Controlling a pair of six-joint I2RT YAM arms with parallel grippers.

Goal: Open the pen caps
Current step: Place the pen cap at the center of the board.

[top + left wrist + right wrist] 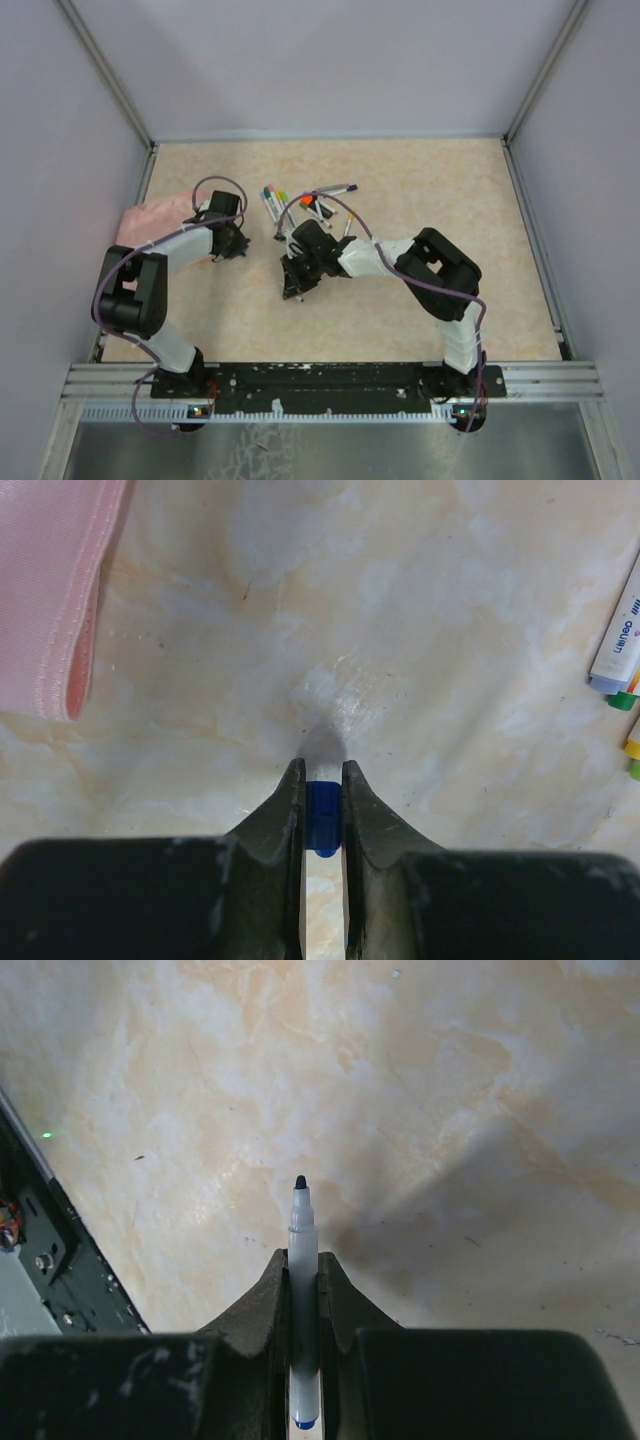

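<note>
Top view, hard to read: left pincer [232, 248] and right pincer [293, 289] are dark and small; their contents cannot be told here.
Top view, pens [300, 204]: a loose bunch on the tabletop [430, 190], beyond the right pincer.
Left wrist, left pincer: nearly closed, clamping a blue cap [322, 815], which is partly hidden between the fingers.
Left wrist, cut off: cloth [50, 590] at upper left, pens at the right edge.
Right wrist, right pincer: closed tight on a pen [302, 1230].
Right wrist, pen axis: along the fingers, bare dark tip pointing away from the camera.

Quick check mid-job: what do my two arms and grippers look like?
The left arm and right arm have white links and black joints, each trailed by a purple cable. The left gripper and right gripper have dark, scuffed, tapering fingers.
</note>
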